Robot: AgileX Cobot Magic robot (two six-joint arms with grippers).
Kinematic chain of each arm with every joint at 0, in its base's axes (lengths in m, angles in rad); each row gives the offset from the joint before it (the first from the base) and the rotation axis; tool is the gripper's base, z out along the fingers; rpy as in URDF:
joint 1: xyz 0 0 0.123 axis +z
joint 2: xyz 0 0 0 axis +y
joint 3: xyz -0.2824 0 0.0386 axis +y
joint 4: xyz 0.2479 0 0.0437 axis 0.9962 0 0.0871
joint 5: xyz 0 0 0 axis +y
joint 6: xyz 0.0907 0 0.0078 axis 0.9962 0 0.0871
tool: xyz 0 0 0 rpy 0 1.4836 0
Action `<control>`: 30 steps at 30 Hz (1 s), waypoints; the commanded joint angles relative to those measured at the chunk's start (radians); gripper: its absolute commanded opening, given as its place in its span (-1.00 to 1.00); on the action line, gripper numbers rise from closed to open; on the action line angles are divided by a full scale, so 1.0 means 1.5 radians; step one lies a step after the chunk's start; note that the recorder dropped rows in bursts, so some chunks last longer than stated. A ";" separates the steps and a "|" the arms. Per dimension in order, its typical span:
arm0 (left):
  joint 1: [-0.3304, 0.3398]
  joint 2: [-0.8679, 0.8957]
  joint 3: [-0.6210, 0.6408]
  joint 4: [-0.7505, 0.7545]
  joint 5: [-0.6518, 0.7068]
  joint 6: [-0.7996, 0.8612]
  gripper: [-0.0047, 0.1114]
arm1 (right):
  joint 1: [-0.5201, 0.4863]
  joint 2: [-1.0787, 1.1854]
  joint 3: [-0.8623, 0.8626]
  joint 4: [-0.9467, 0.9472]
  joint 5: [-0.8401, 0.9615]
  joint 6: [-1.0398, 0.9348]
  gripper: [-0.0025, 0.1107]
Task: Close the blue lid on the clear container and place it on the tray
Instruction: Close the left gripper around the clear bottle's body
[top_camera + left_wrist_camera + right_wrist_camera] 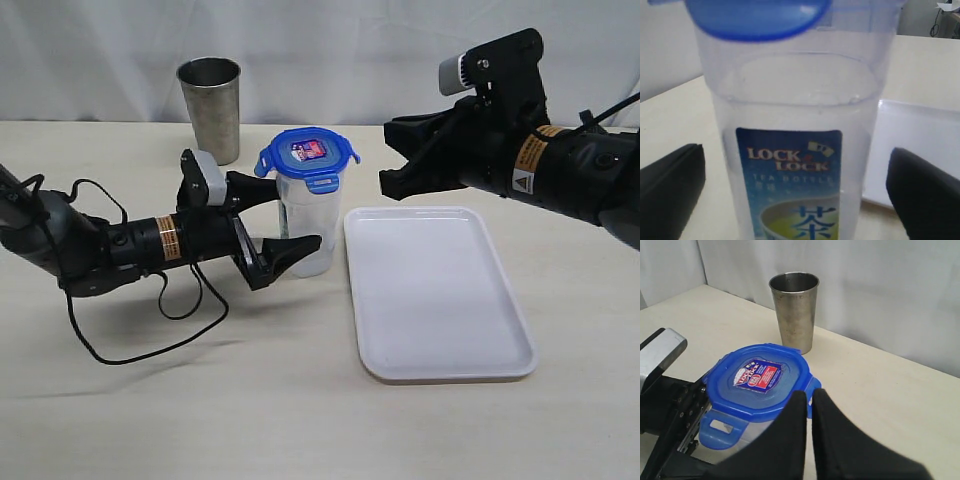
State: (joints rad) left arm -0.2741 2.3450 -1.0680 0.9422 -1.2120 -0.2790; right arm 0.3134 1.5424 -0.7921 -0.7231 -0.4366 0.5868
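Note:
The clear container [306,232] stands upright on the table just left of the white tray [440,330]. The blue lid [308,152] sits on top of it, with side flaps sticking outward. My left gripper [296,216] is open, one finger on each side of the container's body, with gaps showing. In the left wrist view the labelled container [790,150] fills the space between the black fingers [670,182], under the lid [757,17]. My right gripper [390,180] hovers to the right of the lid, shut and empty. Its tips [809,392] are close to the lid's [757,380] edge.
A steel tumbler [211,108] stands behind the container, near the back curtain; the right wrist view also shows the tumbler [795,310]. The left arm's cable [150,330] loops on the table in front left. A corner of the tray [920,145] shows beside the container.

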 commanded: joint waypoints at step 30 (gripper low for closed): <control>-0.042 0.047 -0.096 -0.002 0.002 -0.024 0.66 | 0.002 -0.006 0.003 -0.001 -0.001 0.008 -0.88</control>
State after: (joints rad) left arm -0.3351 2.4164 -1.2049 0.9506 -1.2074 -0.3089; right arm 0.3134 1.5424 -0.7921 -0.7231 -0.4366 0.5948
